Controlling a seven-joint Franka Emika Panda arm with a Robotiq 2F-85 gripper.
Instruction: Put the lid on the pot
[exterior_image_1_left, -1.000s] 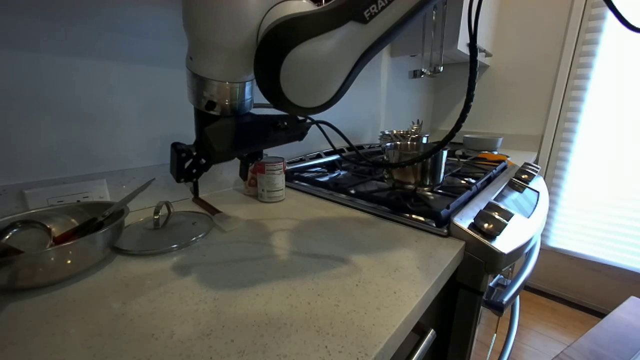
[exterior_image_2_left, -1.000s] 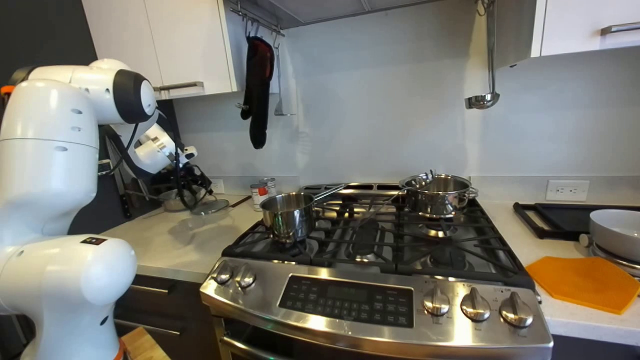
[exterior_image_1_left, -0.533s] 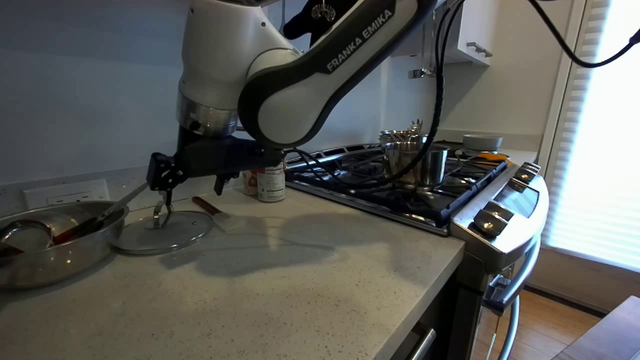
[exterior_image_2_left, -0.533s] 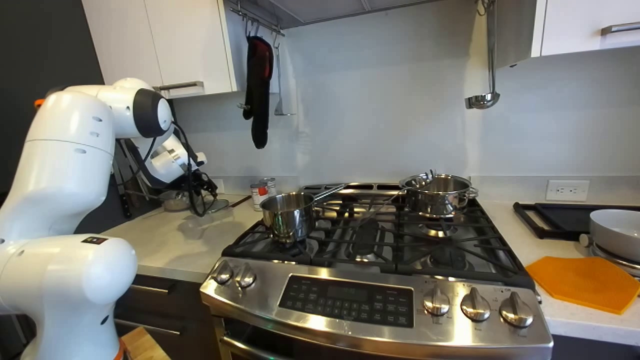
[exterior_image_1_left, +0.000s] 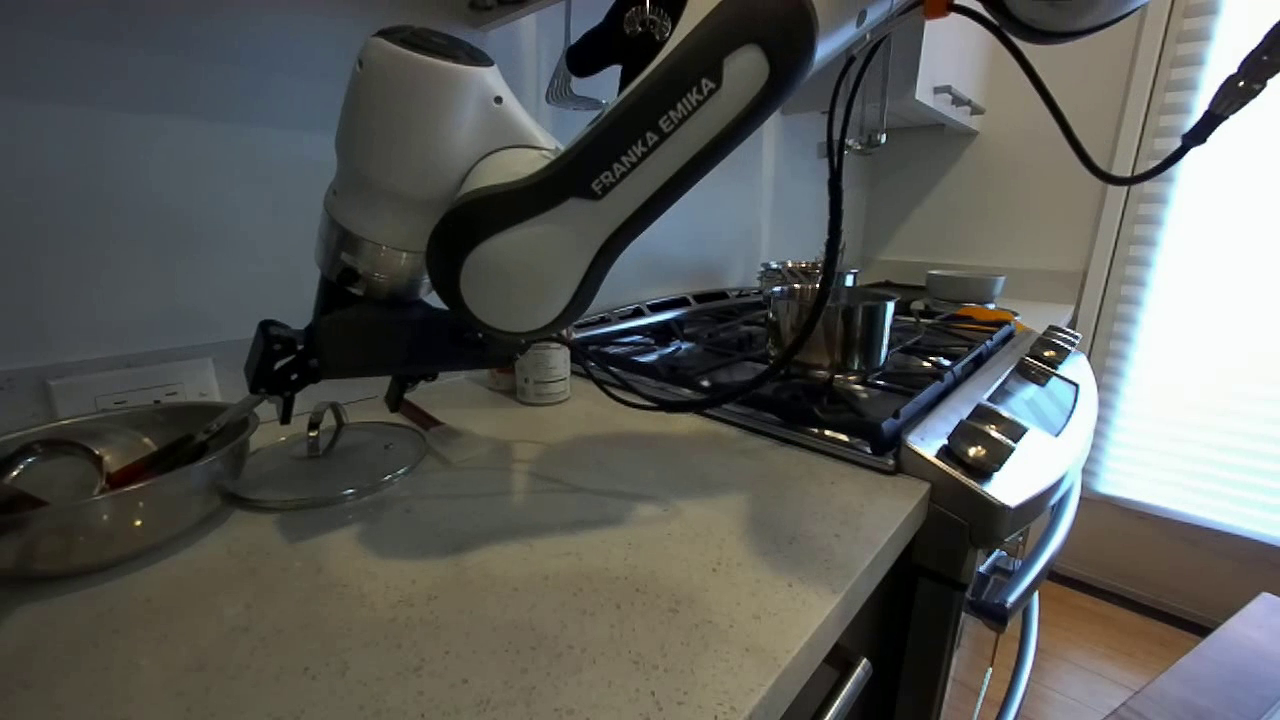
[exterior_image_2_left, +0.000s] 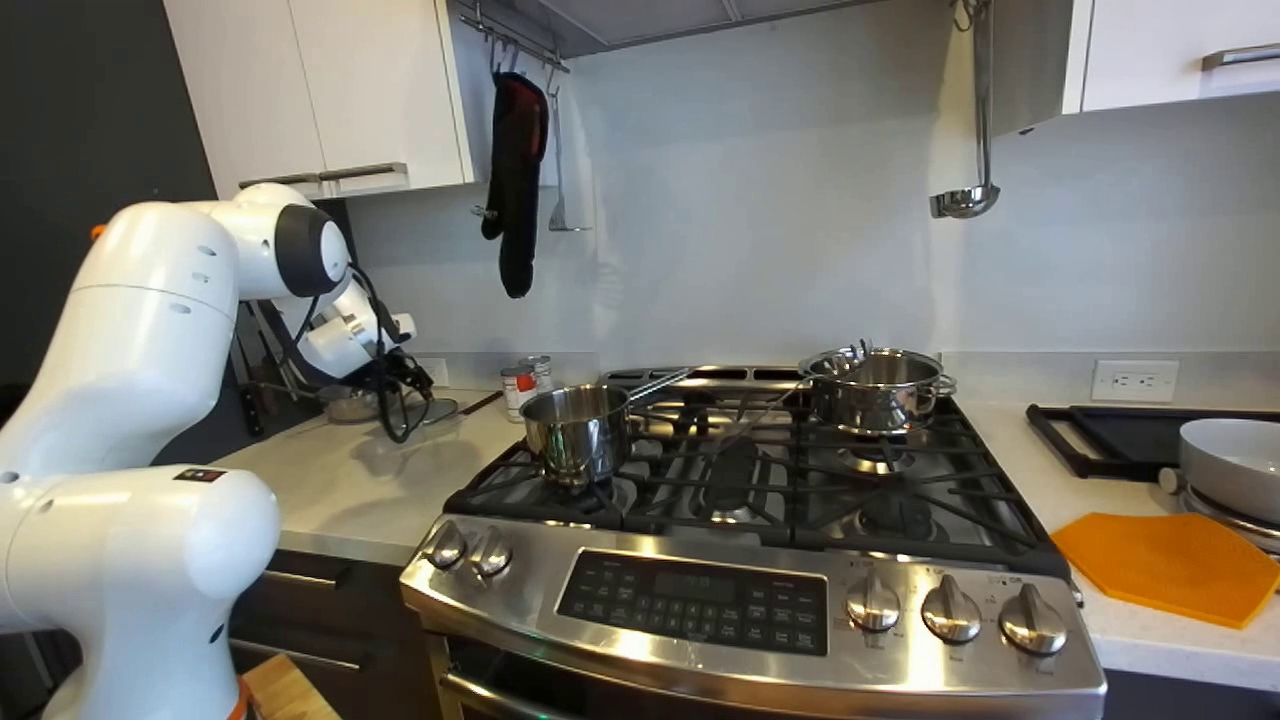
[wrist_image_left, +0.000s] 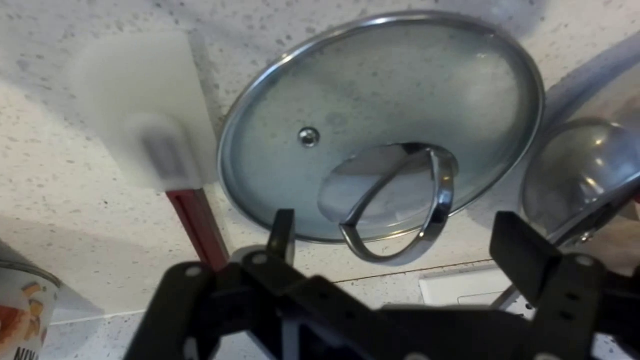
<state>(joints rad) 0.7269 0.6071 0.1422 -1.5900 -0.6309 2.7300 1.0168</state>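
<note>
The lid is clear glass with a metal rim and an upright metal loop handle. It lies flat on the counter beside the steel bowl. In the wrist view the lid fills the upper middle. My gripper is open just above the lid. In the wrist view the handle loop stands between the spread fingers of my gripper, touching neither. The shiny pot stands uncovered on the stove's front burner nearest the counter. It also shows in an exterior view, partly behind the arm's cable.
A wide steel bowl with utensils stands right beside the lid. A red-handled spatula lies on its other side. Tin cans stand near the wall. A larger pot with utensils stands on a back burner. The wall runs behind the lid.
My gripper has moved down and to the left in an exterior view, from above the spatula to over the lid's handle. It stays open. The lid and pot have not moved.
</note>
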